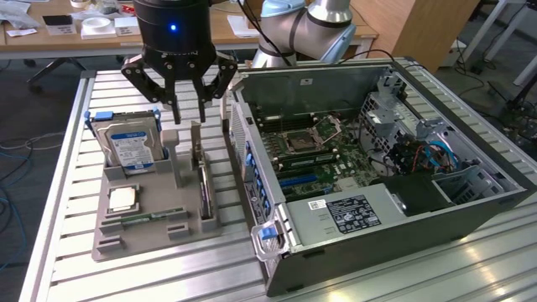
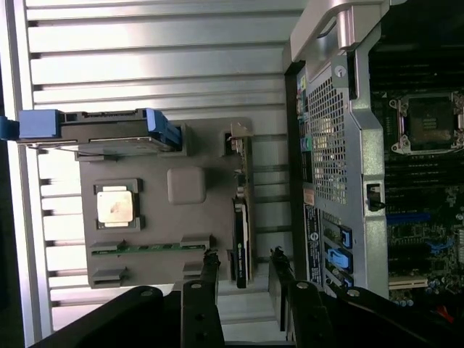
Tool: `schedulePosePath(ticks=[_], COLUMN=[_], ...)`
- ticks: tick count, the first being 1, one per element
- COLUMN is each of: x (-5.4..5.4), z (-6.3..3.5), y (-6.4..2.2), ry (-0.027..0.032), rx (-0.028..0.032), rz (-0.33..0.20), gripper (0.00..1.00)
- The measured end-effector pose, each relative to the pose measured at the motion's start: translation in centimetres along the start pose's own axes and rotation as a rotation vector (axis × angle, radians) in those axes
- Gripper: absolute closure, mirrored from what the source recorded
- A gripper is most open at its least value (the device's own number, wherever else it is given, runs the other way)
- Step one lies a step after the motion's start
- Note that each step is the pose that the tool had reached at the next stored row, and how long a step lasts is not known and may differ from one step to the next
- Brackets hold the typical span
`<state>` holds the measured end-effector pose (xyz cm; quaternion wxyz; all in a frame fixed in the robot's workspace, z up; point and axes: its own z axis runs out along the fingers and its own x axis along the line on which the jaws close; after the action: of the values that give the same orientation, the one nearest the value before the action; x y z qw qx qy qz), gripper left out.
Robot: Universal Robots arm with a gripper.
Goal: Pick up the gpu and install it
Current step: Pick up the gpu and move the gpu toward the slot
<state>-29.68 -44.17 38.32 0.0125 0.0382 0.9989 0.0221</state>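
Observation:
The gpu [image 1: 202,189] stands on its edge in a slot along the grey holder [image 1: 138,242], a thin dark card with a silver bracket at its far end. In the wrist view the gpu [image 2: 241,228] appears as a narrow dark strip on the holder [image 2: 210,156]. My gripper [image 1: 190,118] hangs above the card, open and holding nothing. Seen from the wrist, the gripper [image 2: 244,262] has one finger on each side of the card's line, clear of it.
The open computer case [image 1: 470,207] lies to the exterior view's right of the holder, motherboard [image 1: 323,157] exposed, case wall [image 2: 348,145] close to the card. The holder also carries a hard drive [image 1: 130,148], a processor [image 1: 123,198] and a memory stick [image 1: 153,217].

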Motion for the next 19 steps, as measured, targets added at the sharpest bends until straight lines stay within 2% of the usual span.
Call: schedulePosePath(ticks=[19], x=[0.1], z=[3.33], y=[-0.27], ry=[-0.0001], rx=[0.0000], rz=[0.000], gripper=[0.58])
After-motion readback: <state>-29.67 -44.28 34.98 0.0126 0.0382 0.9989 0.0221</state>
